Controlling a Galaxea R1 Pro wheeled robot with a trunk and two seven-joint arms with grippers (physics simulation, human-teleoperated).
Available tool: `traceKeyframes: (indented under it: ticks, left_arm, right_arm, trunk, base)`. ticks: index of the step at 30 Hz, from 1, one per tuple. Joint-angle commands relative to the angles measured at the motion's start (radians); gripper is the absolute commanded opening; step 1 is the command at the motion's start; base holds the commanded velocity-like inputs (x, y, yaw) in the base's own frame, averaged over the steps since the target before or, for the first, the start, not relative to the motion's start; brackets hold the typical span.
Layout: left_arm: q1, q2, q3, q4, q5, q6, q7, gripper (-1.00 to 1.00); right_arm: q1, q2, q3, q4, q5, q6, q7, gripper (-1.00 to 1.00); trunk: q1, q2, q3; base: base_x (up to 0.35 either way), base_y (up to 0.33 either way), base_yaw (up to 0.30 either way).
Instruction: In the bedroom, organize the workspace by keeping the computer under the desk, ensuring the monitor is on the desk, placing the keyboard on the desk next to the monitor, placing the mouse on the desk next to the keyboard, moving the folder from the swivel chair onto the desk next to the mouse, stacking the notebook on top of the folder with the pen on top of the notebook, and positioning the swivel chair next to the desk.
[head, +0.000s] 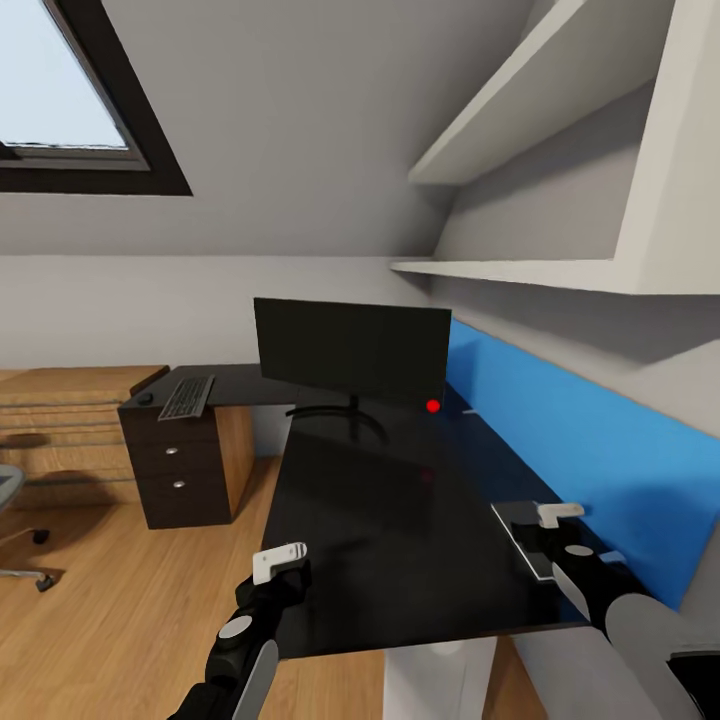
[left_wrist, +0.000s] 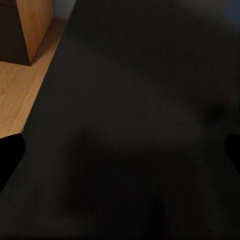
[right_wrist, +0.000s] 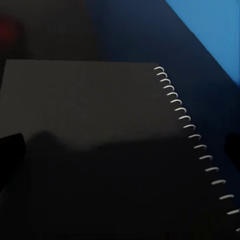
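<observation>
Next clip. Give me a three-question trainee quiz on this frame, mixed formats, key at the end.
1. True or false: the keyboard lies right beside the monitor.
2. Which claw hangs over the notebook? A) left claw B) right claw
3. Fill in: the notebook's spiral edge faces the ___ panel behind the desk.

Key: 1 false, it sits apart on the desk's far left wing, over the drawers. 2 B. 3 blue.
</observation>
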Motion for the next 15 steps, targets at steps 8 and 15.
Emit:
traceKeyframes:
  ticks: [8, 15]
  left_arm:
    - [-0.001, 0.000, -0.002, -0.001, 0.011, 0.003, 0.009, 1.00]
    - [-0.001, 0.000, -0.002, -0.001, 0.010, 0.002, 0.010, 1.00]
  right_arm:
    - [0.000, -0.001, 0.013, 0.010, -0.008, -0.004, -0.001, 1.00]
    - [0.000, -0.001, 0.013, 0.010, -0.008, -0.004, -0.001, 1.00]
  trunk:
    - [0.012, -0.022, -0.011]
    - [0.031, -0.057, -0.027]
  base:
    - [0.000, 0.000, 0.000]
    - [0.000, 0.000, 0.000]
